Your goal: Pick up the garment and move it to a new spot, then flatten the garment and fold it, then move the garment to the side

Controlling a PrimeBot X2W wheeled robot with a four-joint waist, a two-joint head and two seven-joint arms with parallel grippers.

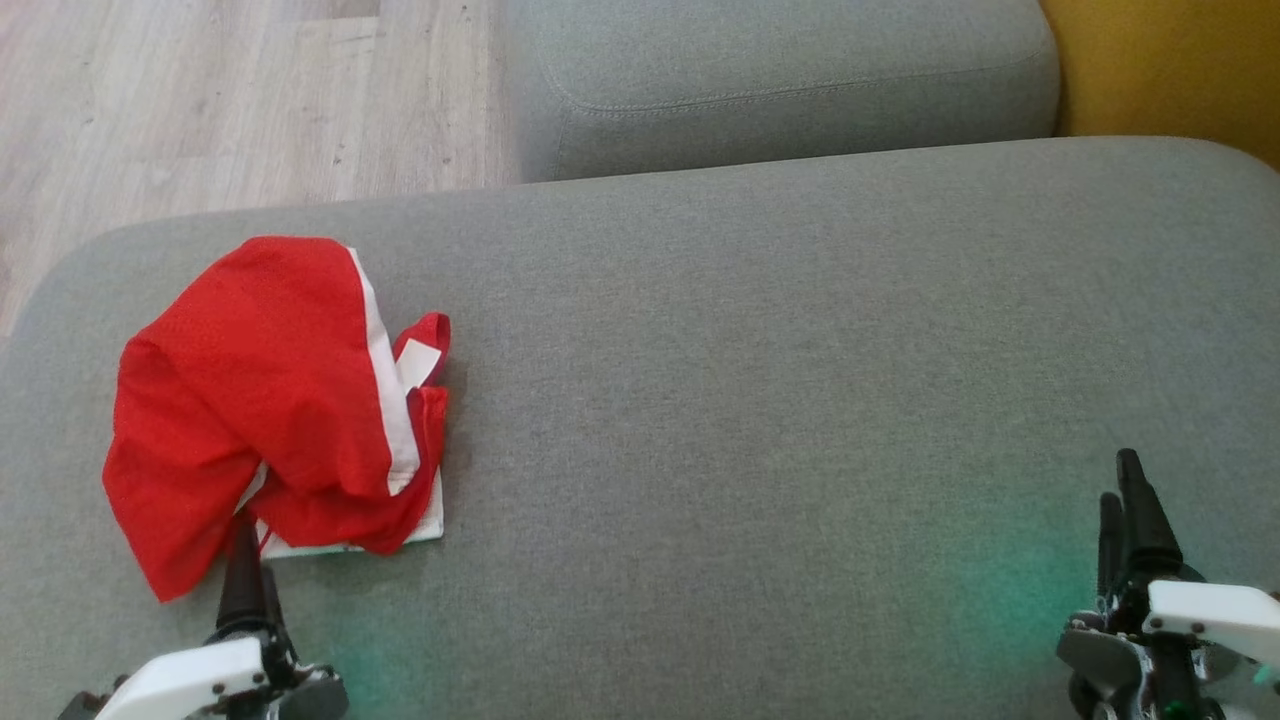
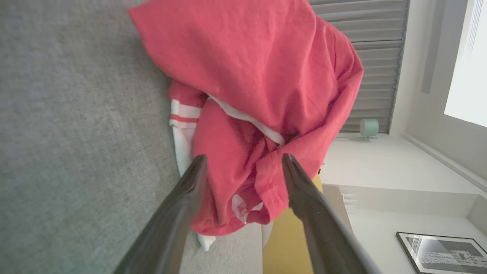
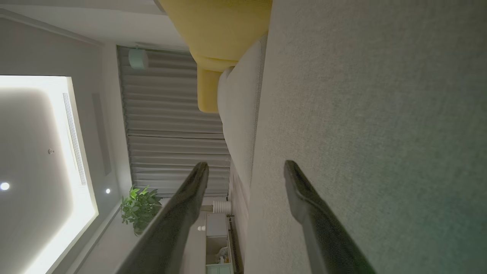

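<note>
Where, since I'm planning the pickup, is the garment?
In the head view the garment lies crumpled on the left of the grey cushion, just ahead of the open left gripper.

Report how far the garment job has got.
Done: nothing that shows. The garment lies crumpled and unfolded on the grey cushion. In hand: the left tool, jaws open, points at the garment's near edge without gripping it. The right tool is open, well apart from the garment. Left: the pick-up, the move, flattening, folding and setting aside.
</note>
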